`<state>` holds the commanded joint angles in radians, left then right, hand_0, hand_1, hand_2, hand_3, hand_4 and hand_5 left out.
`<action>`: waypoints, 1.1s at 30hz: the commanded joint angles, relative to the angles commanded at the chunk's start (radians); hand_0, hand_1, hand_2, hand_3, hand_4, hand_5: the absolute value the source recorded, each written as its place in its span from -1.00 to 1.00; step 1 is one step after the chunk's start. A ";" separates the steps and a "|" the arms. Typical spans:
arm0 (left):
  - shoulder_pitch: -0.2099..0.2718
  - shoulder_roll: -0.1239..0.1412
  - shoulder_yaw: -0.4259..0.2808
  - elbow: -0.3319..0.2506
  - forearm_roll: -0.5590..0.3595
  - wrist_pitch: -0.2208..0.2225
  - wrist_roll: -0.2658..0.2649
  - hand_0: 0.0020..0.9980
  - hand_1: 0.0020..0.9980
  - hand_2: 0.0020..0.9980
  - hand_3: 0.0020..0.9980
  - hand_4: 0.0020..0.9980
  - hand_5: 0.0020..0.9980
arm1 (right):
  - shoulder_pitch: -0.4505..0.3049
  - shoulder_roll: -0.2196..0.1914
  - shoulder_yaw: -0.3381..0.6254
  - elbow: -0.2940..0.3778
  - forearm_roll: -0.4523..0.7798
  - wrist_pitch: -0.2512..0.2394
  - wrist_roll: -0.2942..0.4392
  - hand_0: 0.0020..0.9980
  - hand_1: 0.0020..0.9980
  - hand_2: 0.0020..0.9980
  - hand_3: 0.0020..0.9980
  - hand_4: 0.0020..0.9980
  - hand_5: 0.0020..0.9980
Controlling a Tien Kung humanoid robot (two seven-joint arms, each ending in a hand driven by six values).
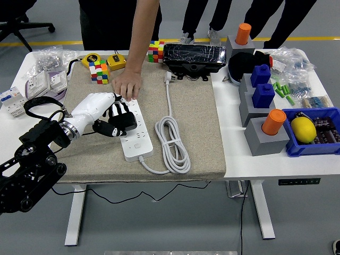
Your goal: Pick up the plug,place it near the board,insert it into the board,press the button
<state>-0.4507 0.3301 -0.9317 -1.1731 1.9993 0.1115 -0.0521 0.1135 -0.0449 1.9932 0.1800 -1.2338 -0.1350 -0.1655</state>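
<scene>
Left hand [103, 114], white-shelled, left of centre: clenched around black plug [123, 121], held over middle sockets of white board [133, 129]. Plug lifted and brought to board; seating in a socket not confirmable, likely pending; button press outstanding. Person's hand [126, 85] flat on board's upper end, steadying it. White cable [171, 135] coiled just right of board, on beige mat [191, 106]. Colour cubes [99, 70] upper left on bench [265, 162]. Right hand absent from frame.
</scene>
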 joint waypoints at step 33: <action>-0.024 0.000 0.003 0.082 0.016 0.016 -0.017 -0.50 -0.48 -0.37 -0.06 0.70 -1.00 | 0.005 -0.002 -0.006 0.000 0.011 0.000 0.001 0.57 0.45 0.46 0.53 1.00 1.00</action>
<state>-0.4747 0.3300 -0.9290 -1.0913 2.0152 0.1272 -0.0687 0.1189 -0.0465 1.9870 0.1800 -1.2227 -0.1353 -0.1642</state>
